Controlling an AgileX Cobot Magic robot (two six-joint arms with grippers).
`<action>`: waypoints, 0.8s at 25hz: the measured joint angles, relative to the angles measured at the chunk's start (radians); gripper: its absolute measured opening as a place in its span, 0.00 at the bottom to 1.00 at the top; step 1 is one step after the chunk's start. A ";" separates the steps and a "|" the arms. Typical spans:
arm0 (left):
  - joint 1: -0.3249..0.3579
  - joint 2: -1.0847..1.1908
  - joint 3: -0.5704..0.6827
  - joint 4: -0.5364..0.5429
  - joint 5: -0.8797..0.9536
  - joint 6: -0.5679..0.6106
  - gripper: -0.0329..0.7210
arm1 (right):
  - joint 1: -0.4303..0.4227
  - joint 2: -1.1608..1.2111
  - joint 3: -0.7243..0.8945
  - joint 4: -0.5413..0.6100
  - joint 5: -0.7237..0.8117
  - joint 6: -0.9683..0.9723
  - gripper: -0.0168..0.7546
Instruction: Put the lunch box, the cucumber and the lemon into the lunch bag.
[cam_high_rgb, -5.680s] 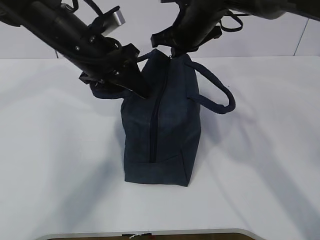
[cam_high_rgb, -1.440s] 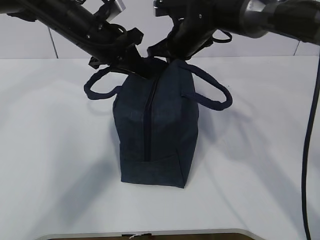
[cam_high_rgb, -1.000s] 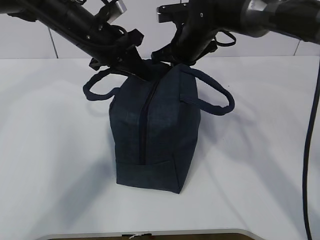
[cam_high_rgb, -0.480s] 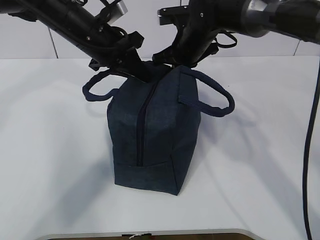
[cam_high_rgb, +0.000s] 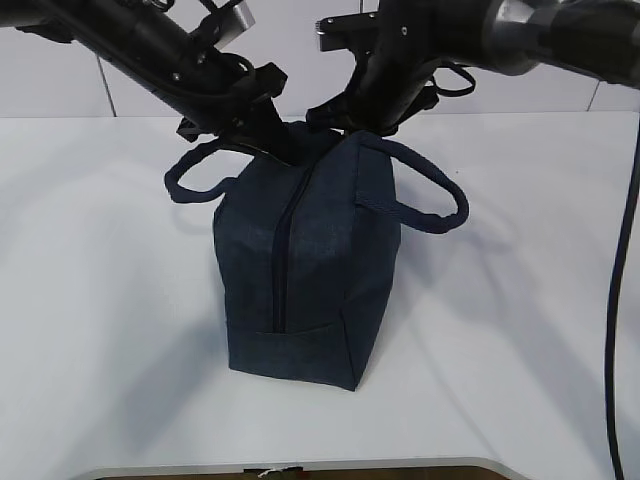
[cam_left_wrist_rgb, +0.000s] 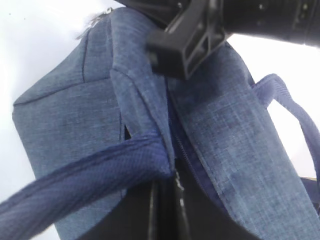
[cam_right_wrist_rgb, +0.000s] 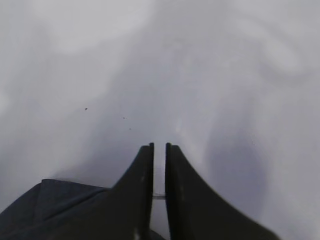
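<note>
Now you see the lunch bag (cam_high_rgb: 300, 270) zipped, contents hidden | left gripper (cam_high_rgb: 268, 140) clamps its far end | right gripper (cam_right_wrist_rgb: 159, 165) slightly open, holding nothing | table (cam_high_rgb: 520, 330) beneath

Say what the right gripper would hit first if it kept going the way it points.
Probably the bare table: past the right gripper only white surface shows, with the lunch bag off to one side. Depth is unclear.

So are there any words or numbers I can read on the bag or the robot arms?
None: no words, numbers or signs can be read in any view.
The lunch bag shows only plain navy fabric and its zipper; no logo faces the cameras.
The left gripper and right gripper are plain black, with no readable label.
</note>
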 joint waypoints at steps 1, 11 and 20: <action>0.000 0.000 0.000 0.000 0.000 0.000 0.03 | 0.000 0.000 0.000 0.000 0.000 0.000 0.17; 0.000 0.000 0.000 0.000 0.009 0.000 0.03 | -0.008 0.000 0.000 0.006 -0.006 0.038 0.49; 0.000 0.000 0.000 0.000 0.016 0.000 0.03 | -0.009 -0.025 0.004 0.031 -0.006 0.040 0.51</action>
